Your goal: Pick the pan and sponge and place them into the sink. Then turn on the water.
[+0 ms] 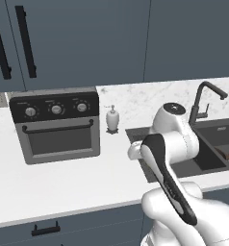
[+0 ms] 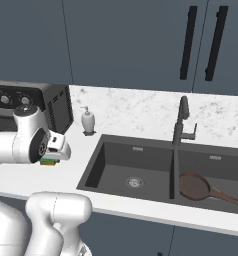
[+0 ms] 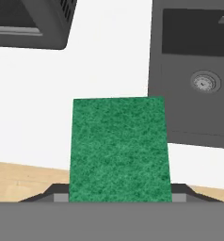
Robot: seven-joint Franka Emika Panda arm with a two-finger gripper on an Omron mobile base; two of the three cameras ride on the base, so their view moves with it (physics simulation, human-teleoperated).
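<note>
Pan (image 2: pixel 194 187) already down in right basin of sink (image 2: pixel 116 150), lower right of right base view. Sponge (image 3: pixel 119 149) clamped in gripper (image 3: pixel 119 200), centre of hand view, lifted off counter, not yet in sink. Water not on.

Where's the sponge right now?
The sponge is in the pincer, lifted above the white counter left of the sink, in front of the soap dispenser.

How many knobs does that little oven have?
3, in a row along the top panel of the oven: left, middle, right. None seems hidden.
</note>
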